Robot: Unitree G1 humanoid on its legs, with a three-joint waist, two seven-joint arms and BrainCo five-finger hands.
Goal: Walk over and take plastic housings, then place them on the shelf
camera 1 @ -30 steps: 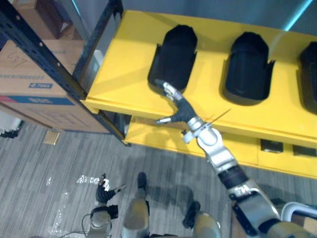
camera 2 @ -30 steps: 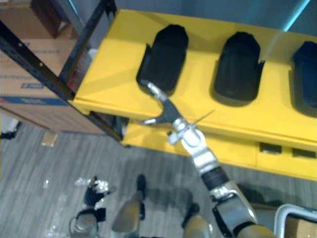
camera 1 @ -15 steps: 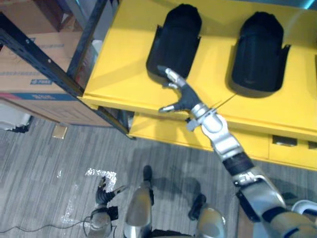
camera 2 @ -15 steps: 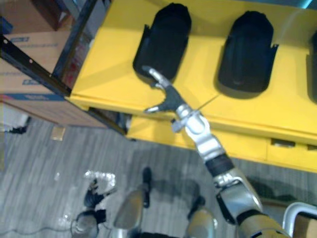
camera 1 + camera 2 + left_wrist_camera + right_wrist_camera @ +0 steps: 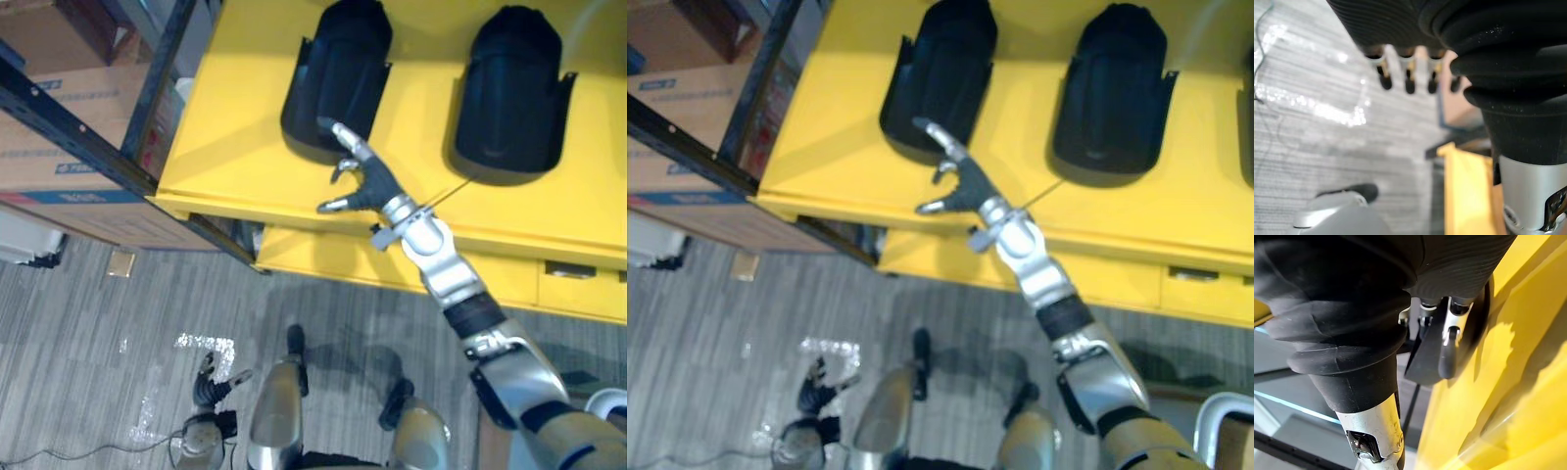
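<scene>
Two black plastic housings lie on the yellow shelf (image 5: 245, 127): the left housing (image 5: 338, 69) and the right housing (image 5: 514, 83). My right hand (image 5: 370, 186) reaches up from the lower right with its fingers spread. One fingertip rests on the near end of the left housing, while the thumb hangs over the shelf's front. In the right wrist view the fingers (image 5: 1448, 347) lie against that housing (image 5: 1422, 362) without closing on it. My left hand (image 5: 209, 380) hangs low near the floor, its fingers (image 5: 1408, 78) relaxed and empty.
A dark rack upright (image 5: 88, 137) and cardboard boxes (image 5: 49, 127) stand at the left. A lower yellow shelf level (image 5: 323, 257) juts out under the top one. A third dark housing (image 5: 1248, 108) shows at the right edge. Shiny plastic scraps (image 5: 201, 345) lie on the grey floor.
The whole view has shifted, bringing the shelf closer. My right hand has reached slightly further onto the left housing's near end. The left hand still hangs low.
</scene>
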